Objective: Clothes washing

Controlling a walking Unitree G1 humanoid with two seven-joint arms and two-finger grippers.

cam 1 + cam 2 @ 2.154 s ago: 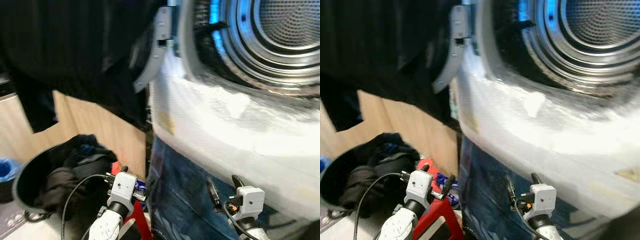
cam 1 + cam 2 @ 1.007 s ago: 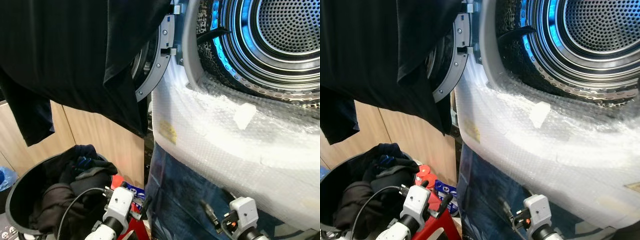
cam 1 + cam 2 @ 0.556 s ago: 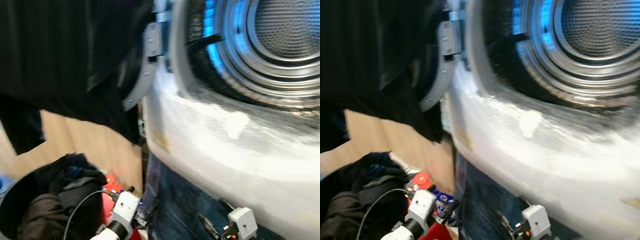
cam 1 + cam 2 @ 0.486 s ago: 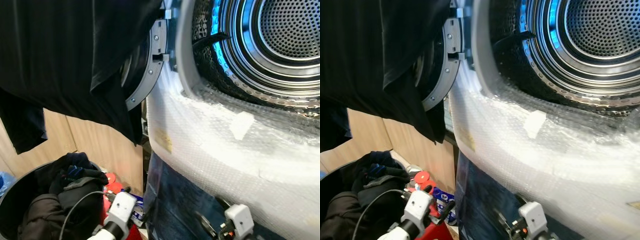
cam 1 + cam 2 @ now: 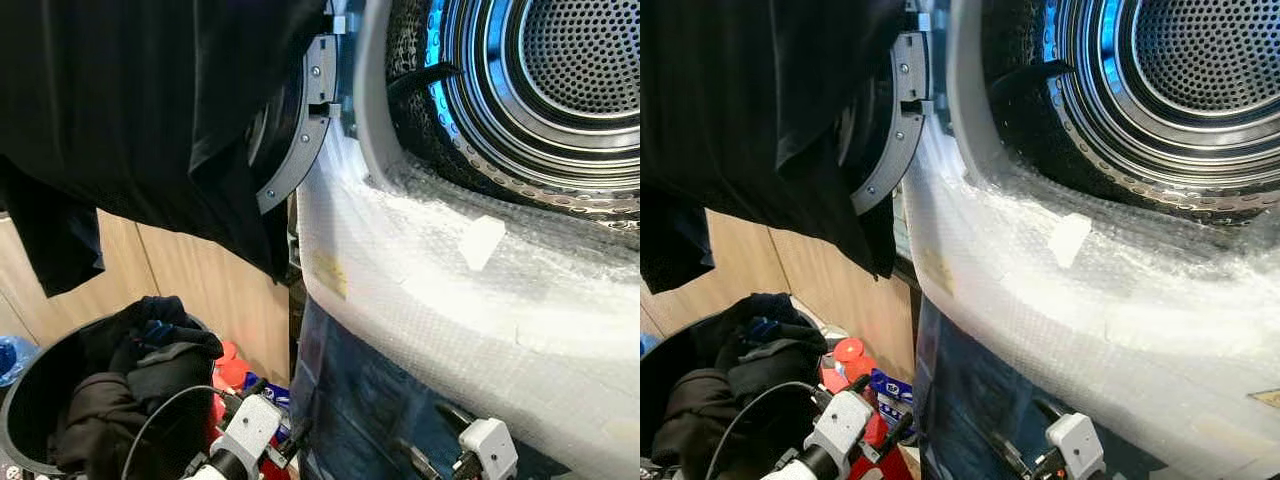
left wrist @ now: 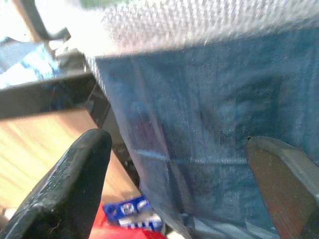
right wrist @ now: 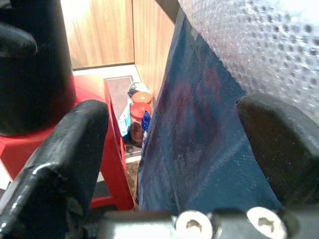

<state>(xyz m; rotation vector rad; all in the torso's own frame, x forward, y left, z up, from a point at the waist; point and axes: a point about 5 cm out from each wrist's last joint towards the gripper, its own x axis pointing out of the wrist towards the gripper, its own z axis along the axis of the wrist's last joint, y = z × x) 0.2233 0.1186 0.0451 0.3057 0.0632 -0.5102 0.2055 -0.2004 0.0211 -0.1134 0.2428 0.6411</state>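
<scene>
1. Washing machine drum (image 5: 575, 70) open and lit blue; front wrapped in bubble wrap (image 5: 450, 290).
2. Black garment (image 5: 130, 110) draped over the open door.
3. Black basket (image 5: 30, 400) of dark clothes (image 5: 140, 370) at lower left.
4. Left gripper (image 6: 174, 184) released, fingers spread, facing blue sheet (image 6: 209, 119).
5. Right gripper (image 7: 174, 149) likewise spread, holding nothing.

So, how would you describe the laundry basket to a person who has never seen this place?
Start from the washing machine's open drum, whose front is wrapped in white bubble wrap. Look down and to the robot's left, past the wooden panel. There stands the basket, round, black and heaped with dark clothes, unlike the red items beside it.
</scene>
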